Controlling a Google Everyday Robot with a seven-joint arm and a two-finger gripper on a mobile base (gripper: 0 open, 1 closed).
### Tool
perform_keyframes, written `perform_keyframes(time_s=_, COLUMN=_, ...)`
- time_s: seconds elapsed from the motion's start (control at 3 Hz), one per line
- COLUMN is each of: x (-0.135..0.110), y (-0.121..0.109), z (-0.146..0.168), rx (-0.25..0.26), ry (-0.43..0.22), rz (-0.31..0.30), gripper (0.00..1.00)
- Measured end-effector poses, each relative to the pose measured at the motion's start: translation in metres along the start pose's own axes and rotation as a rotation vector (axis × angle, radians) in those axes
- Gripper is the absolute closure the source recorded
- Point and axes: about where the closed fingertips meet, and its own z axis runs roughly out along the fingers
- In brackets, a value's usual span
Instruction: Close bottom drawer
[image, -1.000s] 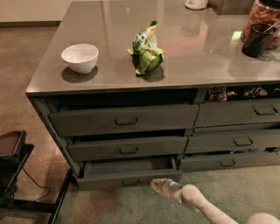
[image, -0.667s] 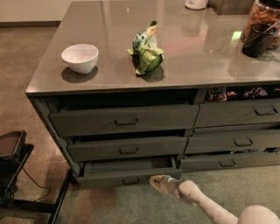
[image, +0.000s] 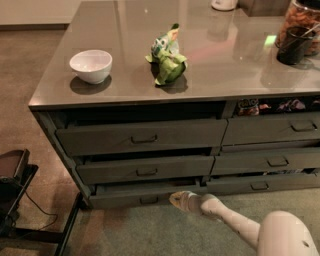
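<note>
Grey, glossy-topped table (image: 225, 75) noted as the main furniture. Brown carpet floor (image: 25, 65) lies left of the table and reads grey-green in front of it. A pale wall (image: 35, 10) runs beyond the table's far-left corner. A black stand (image: 12, 185) with a trailing cable (image: 40, 209) sits off the table's front-left corner. A green light spot (image: 270, 40) reflects at the table's far right.

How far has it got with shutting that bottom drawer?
Done: the arm is down at floor level, with the gripper at the right end of the bottom drawer. In hand: pushing the drawer in, with the gripper against the front panel. Left: the drawer juts out past the frame, with a dark gap above it, so it likely needs pushing in until flush.
</note>
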Motion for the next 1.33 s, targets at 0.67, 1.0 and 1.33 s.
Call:
perform_keyframes(time_s=0.67, x=-0.006, y=-0.024, z=0.018, rx=-0.079, ry=0.077, rz=-0.023, gripper=1.0)
perform_keyframes(time_s=1.0, x=-0.008, y=-0.014, z=0.015, rx=-0.113, ry=0.073, rz=-0.019, gripper=1.0)
perform_keyframes(time_s=1.33, x=-0.01, y=0.01, z=-0.015, rx=-0.178, ry=0.079, rz=0.016, gripper=1.0)
